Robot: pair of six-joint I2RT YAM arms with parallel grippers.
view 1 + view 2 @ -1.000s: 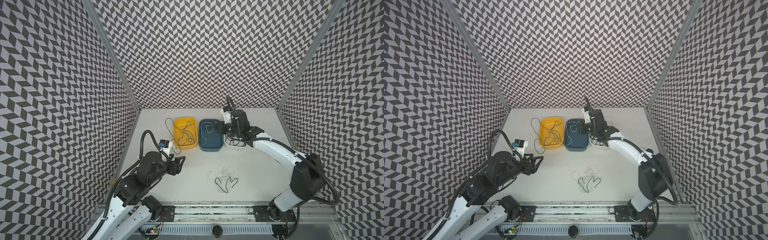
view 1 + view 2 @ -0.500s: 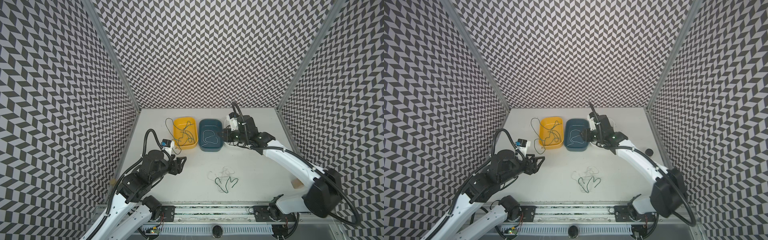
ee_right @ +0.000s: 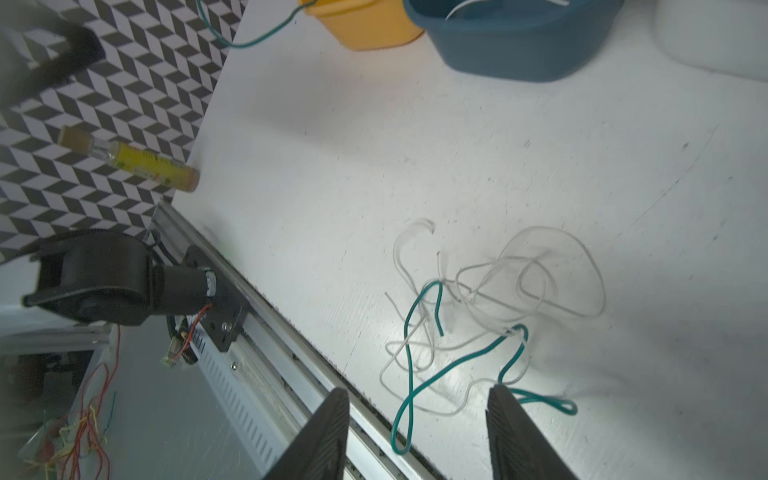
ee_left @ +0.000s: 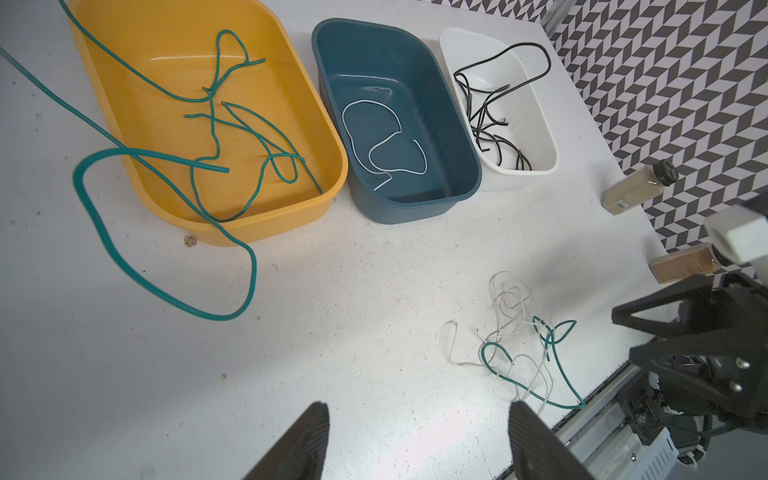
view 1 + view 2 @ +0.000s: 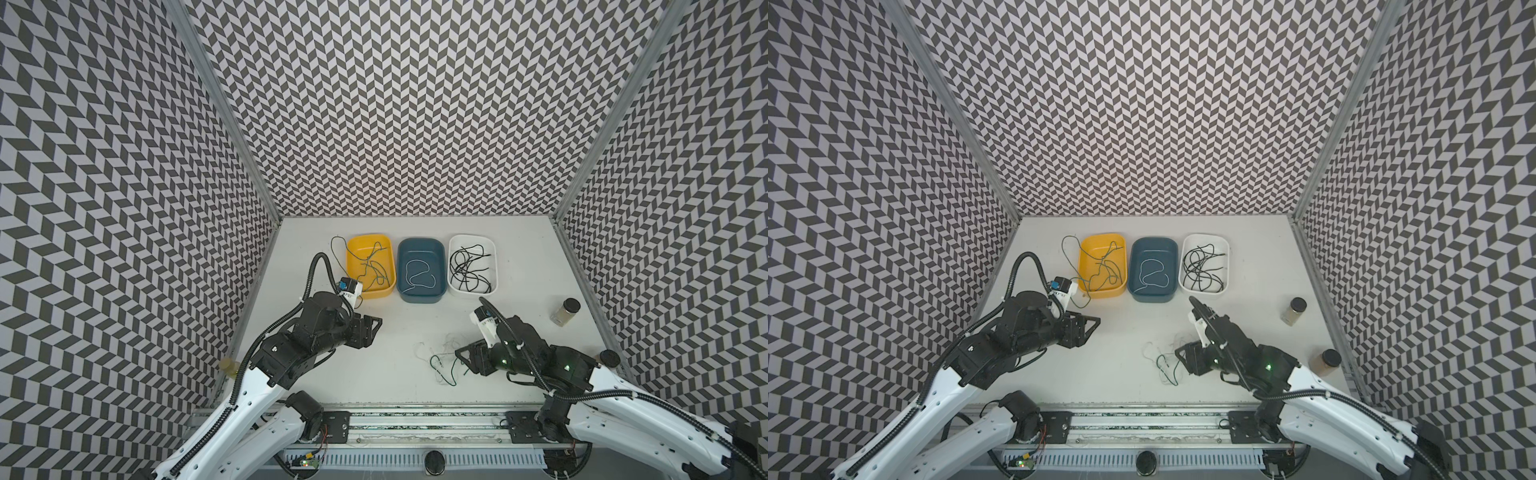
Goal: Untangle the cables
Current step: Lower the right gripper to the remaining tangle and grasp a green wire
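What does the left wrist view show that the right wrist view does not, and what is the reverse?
Only the left wrist view shows the black cables in the white tray and a black-capped jar. Only the right wrist view shows a yellow tube. Both show the tangle of white and green cables and the blue tray.

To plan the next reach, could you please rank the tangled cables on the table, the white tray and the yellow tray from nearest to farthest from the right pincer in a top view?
1. The tangled cables: just ahead of the right pincer, toward the front edge.
2. The white tray: back row, right end.
3. The yellow tray: back row, left end.
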